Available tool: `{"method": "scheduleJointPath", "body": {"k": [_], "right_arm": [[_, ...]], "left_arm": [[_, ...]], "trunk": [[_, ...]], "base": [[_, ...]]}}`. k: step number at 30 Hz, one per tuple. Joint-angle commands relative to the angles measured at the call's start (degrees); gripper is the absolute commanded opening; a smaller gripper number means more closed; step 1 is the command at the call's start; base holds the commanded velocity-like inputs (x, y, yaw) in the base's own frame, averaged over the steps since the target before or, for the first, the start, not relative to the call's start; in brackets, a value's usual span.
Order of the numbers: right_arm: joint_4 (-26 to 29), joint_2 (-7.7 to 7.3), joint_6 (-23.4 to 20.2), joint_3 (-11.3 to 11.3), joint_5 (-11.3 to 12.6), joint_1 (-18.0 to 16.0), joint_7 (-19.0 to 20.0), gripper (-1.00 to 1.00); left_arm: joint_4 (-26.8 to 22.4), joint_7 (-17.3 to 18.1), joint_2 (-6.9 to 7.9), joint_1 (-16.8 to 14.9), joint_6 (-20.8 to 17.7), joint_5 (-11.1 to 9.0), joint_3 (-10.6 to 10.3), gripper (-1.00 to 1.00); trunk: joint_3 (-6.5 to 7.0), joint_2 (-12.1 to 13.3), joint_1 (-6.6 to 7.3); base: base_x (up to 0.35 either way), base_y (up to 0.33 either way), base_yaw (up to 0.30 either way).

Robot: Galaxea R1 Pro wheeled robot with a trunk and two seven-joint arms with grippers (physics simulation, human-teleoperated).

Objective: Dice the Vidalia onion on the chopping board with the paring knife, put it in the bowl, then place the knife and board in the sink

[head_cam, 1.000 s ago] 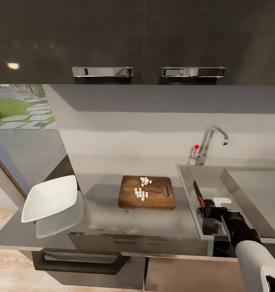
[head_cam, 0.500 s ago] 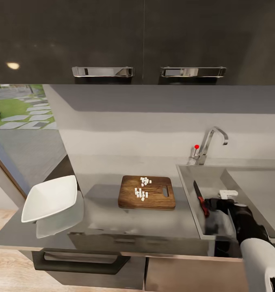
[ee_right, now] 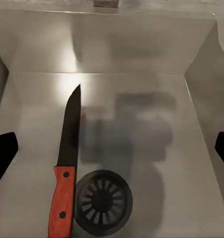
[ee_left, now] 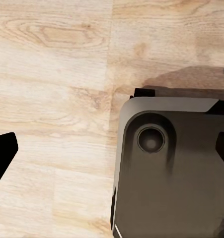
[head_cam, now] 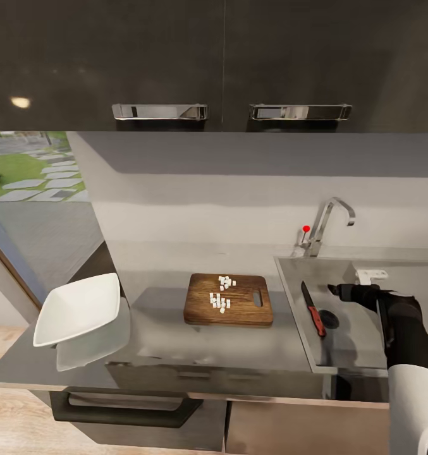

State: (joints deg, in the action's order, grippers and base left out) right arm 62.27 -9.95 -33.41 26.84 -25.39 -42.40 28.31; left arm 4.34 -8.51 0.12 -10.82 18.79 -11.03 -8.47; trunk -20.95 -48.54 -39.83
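The paring knife [head_cam: 313, 309], red-handled with a dark blade, lies flat on the floor of the sink [head_cam: 293, 278], beside the drain. In the right wrist view the paring knife [ee_right: 67, 168] lies free below my right gripper [ee_right: 112, 151], which is open and empty. In the head view my right gripper [head_cam: 337, 292] hovers over the basin, right of the knife. The chopping board [head_cam: 242, 314] rests on the countertop [head_cam: 169, 344] with the diced onion [head_cam: 221, 294] on it. The white bowl [head_cam: 74, 309] stands at the left. No whole Vidalia onion is in view. My left gripper [ee_left: 112, 151] is open over the floor.
A chrome tap [head_cam: 327, 221] with a red knob [head_cam: 306, 229] stands behind the sink's left corner. The round drain [ee_right: 103, 198] sits next to the knife handle. Dark upper cabinets hang above. The left wrist view looks down on wooden floor and the robot's dark base [ee_left: 166, 188].
My right gripper has let go of the knife handle, risen and moved back and to the right over the basin. The knife stays on the sink floor.
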Motion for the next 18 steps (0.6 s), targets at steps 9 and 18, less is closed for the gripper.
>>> {"method": "scheduleJointPath", "body": {"k": [9, 18], "right_arm": [[0.39, 0.01, -0.48, 0.06, -0.58, -0.05, 1.10, 1.00], [0.50, 0.01, -0.51, 0.25, -0.58, -0.05, 1.13, 1.00]], "left_arm": [[0.23, -0.02, -0.03, -0.07, 0.37, -0.48, -0.49, 1.00], [0.23, -0.02, -0.03, -0.09, 0.37, -0.48, -0.49, 1.00]], "trunk": [[-0.07, -0.05, -0.01], [-0.07, -0.05, -0.01]], "base": [[0.000, 0.000, 0.000], [0.000, 0.000, 0.000]]}}
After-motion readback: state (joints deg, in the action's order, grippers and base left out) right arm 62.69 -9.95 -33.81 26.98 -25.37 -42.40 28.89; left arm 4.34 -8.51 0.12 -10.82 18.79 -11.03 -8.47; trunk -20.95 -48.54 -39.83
